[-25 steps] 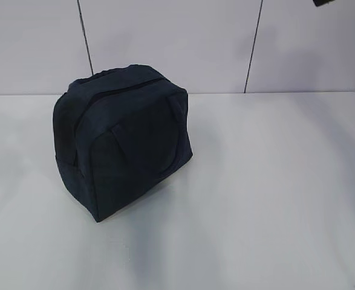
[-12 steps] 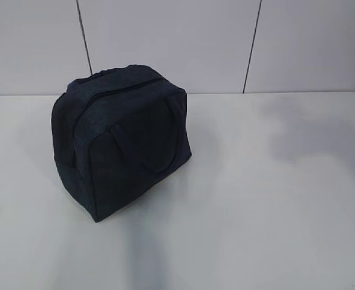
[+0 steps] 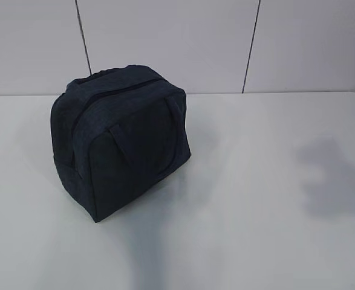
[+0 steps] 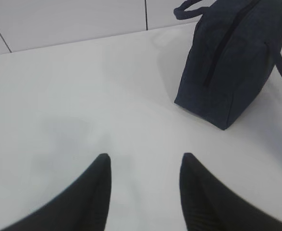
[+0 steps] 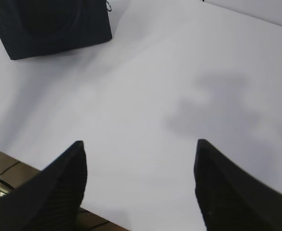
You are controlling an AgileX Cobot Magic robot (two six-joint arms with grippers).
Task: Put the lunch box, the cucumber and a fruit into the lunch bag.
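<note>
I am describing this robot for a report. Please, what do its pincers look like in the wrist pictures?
Both look alike: the left pincer and the right pincer each have two black, tapered, pointed fingers with fine ribbing on the surface. No cables or markings show on them. The arms themselves are out of view.

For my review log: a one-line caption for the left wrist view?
Open, empty left hand above the white table; zipped navy lunch bag standing at upper right.

Only the wrist views catch the robot. The left end effector (image 4: 145, 166) is two matte black fingers (image 4: 90, 197), broad at the base and tapering to rounded tips. The right end effector (image 5: 140, 149) matches: black, wedge-shaped fingers (image 5: 227, 187), fine ribbing running across their inner faces.
</note>
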